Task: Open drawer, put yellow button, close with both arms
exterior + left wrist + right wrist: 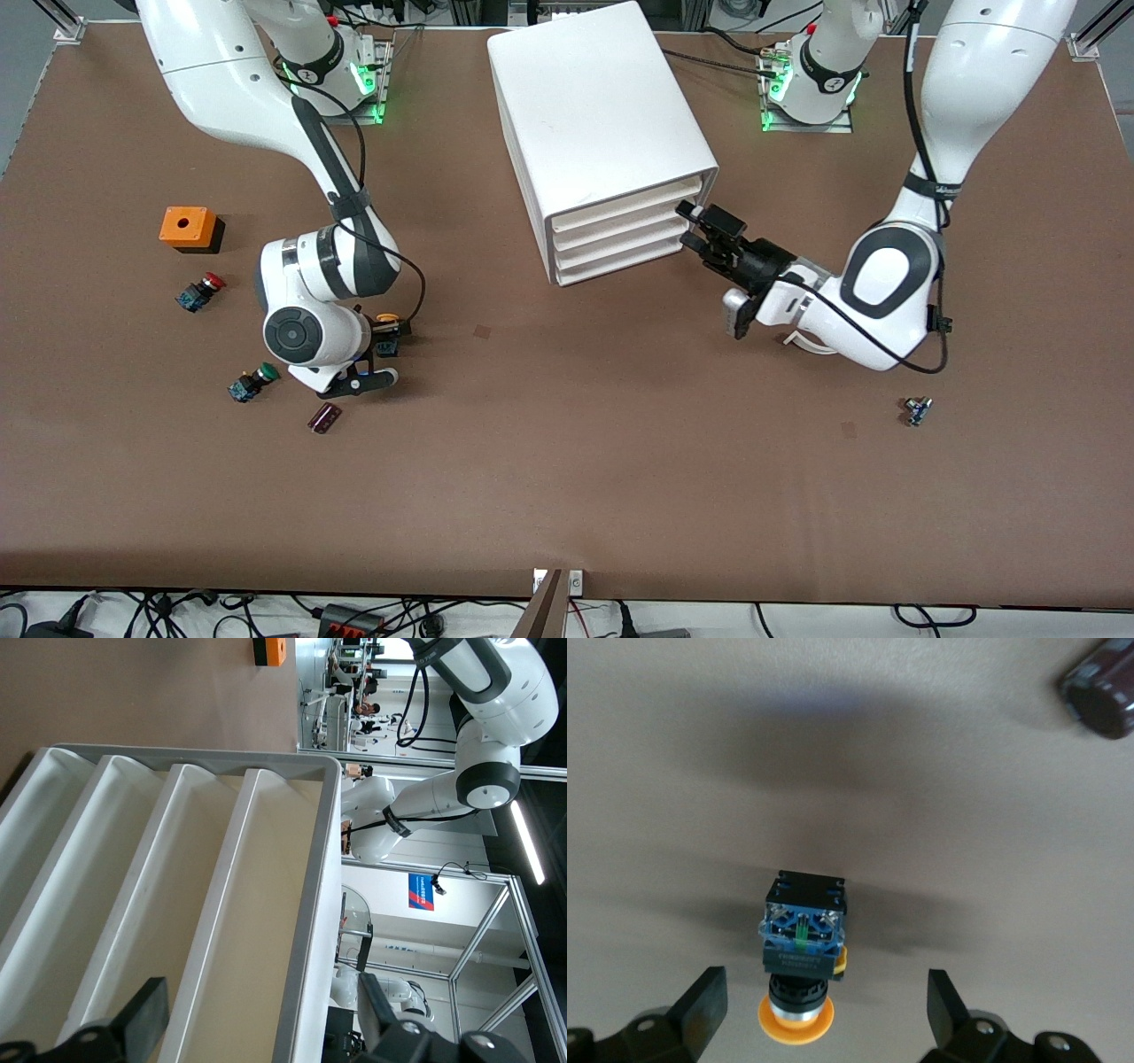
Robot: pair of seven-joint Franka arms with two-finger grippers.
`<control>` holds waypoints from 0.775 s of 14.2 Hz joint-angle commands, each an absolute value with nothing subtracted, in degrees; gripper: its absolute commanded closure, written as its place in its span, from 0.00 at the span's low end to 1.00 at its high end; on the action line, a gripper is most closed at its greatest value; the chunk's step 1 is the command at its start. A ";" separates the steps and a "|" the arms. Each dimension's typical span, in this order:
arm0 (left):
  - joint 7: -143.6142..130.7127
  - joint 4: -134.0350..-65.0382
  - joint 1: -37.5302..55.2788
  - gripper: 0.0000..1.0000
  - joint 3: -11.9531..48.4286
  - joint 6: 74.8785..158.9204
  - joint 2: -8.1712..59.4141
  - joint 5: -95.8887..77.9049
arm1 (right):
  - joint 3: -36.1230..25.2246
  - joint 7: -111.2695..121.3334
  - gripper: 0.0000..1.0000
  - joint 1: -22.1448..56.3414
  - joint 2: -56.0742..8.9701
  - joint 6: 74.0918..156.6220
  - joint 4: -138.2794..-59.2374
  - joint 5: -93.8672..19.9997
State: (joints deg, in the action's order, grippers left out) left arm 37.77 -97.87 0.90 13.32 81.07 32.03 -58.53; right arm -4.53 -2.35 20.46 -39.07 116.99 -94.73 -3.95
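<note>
The yellow button (387,321) lies on its side on the brown table, near the right arm's end. In the right wrist view its orange cap (796,1020) and black and blue body sit between the two fingers. My right gripper (376,350) is still above it, open, with a gap on each side. The white drawer unit (602,133) stands mid-table with all drawers shut. My left gripper (698,227) is at its front corner toward the left arm's end, open. In the left wrist view the top drawer's front (257,930) and the unit's top edge lie between its fingers (146,1017).
An orange box (188,228), a red-capped button (202,291), a green-capped button (252,382) and a dark cylinder (325,417) lie around the right gripper. A small part (918,410) lies near the left arm's end, closer to the front camera.
</note>
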 commanded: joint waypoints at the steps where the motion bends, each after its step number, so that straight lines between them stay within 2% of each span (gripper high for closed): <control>1: 41.74 -98.00 2.11 0.12 13.36 82.97 34.26 -59.94 | -4.83 -2.81 0.00 21.35 -39.72 117.33 -94.48 -7.02; 2: 42.79 -97.82 2.37 0.13 13.36 83.23 35.06 -59.94 | -4.75 -2.81 0.00 21.44 -39.81 117.33 -94.48 -7.12; 3: 44.37 -97.91 2.72 0.17 13.36 84.02 35.76 -60.20 | -4.75 -2.81 0.04 21.36 -39.81 117.25 -94.57 -7.12; 4: 46.04 -98.26 2.99 0.23 13.36 84.02 35.95 -60.29 | -4.75 -2.81 0.10 21.44 -39.90 117.16 -94.57 -7.12; 6: 47.89 -99.84 2.90 0.25 13.53 83.94 35.86 -61.08 | -4.83 -2.73 0.23 21.45 -40.25 117.25 -94.57 -7.12; 8: 50.70 -100.89 2.81 0.31 13.54 83.85 35.86 -61.96 | -4.83 -2.72 0.36 21.36 -40.78 117.33 -94.57 -7.12; 10: 50.98 -102.48 2.99 0.33 13.62 83.85 35.68 -63.63 | -4.83 -2.72 0.39 21.36 -40.87 117.25 -94.48 -7.12; 11: 50.98 -103.26 3.16 0.36 14.23 84.11 35.68 -64.15 | -4.83 -2.72 0.45 21.36 -40.78 117.25 -94.48 -7.12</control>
